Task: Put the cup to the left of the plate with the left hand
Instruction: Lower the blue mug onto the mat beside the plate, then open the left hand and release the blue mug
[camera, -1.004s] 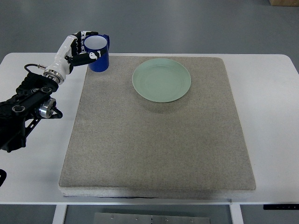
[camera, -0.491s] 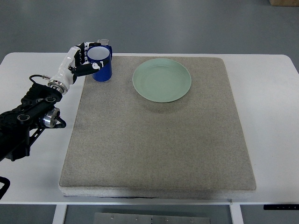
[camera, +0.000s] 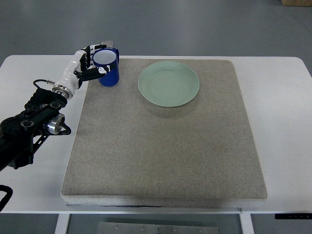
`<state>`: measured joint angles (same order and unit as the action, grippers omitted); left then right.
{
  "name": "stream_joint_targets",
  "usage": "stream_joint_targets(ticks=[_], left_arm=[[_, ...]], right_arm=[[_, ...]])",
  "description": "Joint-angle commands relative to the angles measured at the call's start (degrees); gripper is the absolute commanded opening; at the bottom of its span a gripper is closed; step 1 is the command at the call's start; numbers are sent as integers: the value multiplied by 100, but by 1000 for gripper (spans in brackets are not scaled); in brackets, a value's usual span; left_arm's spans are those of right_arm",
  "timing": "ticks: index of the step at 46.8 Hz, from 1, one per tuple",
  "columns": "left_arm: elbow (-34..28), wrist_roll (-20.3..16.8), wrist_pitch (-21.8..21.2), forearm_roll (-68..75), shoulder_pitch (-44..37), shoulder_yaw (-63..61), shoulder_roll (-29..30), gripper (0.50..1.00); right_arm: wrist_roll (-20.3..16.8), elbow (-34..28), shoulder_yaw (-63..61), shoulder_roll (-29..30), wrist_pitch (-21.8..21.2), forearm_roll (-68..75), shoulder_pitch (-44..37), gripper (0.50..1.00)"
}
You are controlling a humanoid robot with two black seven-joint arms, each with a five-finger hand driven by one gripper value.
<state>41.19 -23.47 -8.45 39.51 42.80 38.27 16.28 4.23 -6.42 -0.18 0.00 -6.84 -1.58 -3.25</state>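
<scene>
A blue cup [camera: 108,69] with a white inside stands upright over the far left corner of the grey mat [camera: 165,146]. My left hand [camera: 89,64] is wrapped around its left side, fingers curled on the rim and wall. A pale green plate [camera: 168,83] lies on the mat to the right of the cup, with a small gap between them. I cannot tell whether the cup's base touches the mat. My left arm [camera: 34,114] reaches in from the left edge.
The mat covers most of a white table [camera: 278,87]. Bare white table shows on both sides of the mat. Grey floor lies beyond the far edge.
My left hand has carried the cup down and to the right, from past the mat's far left corner to over the mat, closer to the plate.
</scene>
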Motion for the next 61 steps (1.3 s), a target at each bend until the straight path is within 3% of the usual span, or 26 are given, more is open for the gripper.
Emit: stream_joint_targets(ticks=[1, 13, 19, 22, 27, 40, 61], left_arm=[[-6, 1, 1, 4, -35, -4, -46, 808], [-6, 1, 1, -31, -44, 5, -46, 846], [-6, 1, 1, -57, -44, 5, -46, 889], [-6, 1, 1, -66, -44, 5, -46, 934], [11, 1, 1, -66, -53, 14, -55, 958], [73, 9, 19, -75, -9, 119, -29, 990], [275, 9, 264, -1077, 150, 866, 288, 996]], right_arm=[[-1, 0, 0, 0, 7, 0, 0, 934], [-1, 0, 0, 0, 7, 0, 0, 934], [-1, 0, 0, 0, -2, 0, 0, 934], [-1, 0, 0, 0, -2, 0, 0, 934], [-1, 0, 0, 0, -2, 0, 0, 934], [-1, 0, 0, 0, -2, 0, 0, 934], [-1, 0, 0, 0, 7, 0, 0, 934]])
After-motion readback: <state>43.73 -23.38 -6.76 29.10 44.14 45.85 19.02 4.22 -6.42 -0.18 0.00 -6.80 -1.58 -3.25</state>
